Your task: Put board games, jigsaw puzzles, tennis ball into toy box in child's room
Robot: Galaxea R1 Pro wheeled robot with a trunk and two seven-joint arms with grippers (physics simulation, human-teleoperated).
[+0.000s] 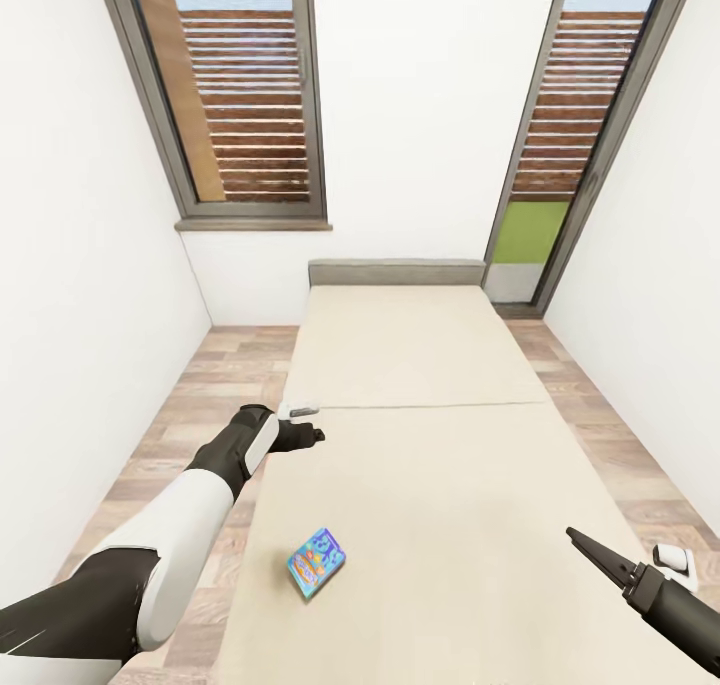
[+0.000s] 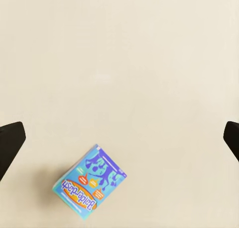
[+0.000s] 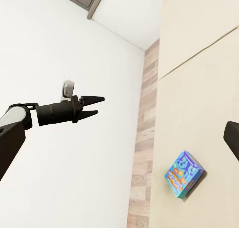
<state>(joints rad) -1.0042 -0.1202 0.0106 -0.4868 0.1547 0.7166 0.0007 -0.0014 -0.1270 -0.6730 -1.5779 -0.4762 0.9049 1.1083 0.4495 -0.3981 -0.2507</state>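
One board game lay on the bed, both tools clear of it.

The blue board game [image 1: 318, 562] rested flat on the beige bed [image 1: 420, 485] near its left edge. The left tool [image 1: 308, 433] hovered beyond the game, fingers parted and empty. The right tool [image 1: 590, 550] hung well apart from the game; whether it was open could not be told.

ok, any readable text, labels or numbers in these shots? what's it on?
"Balderdash", roughly: the orange oval logo on the blue game box lying on the bed, seen upside down in the left wrist view; the letters are soft, so the reading is not certain.
Small orange badges on the same box: too blurred to read.
No other text on the walls, windows or arms.
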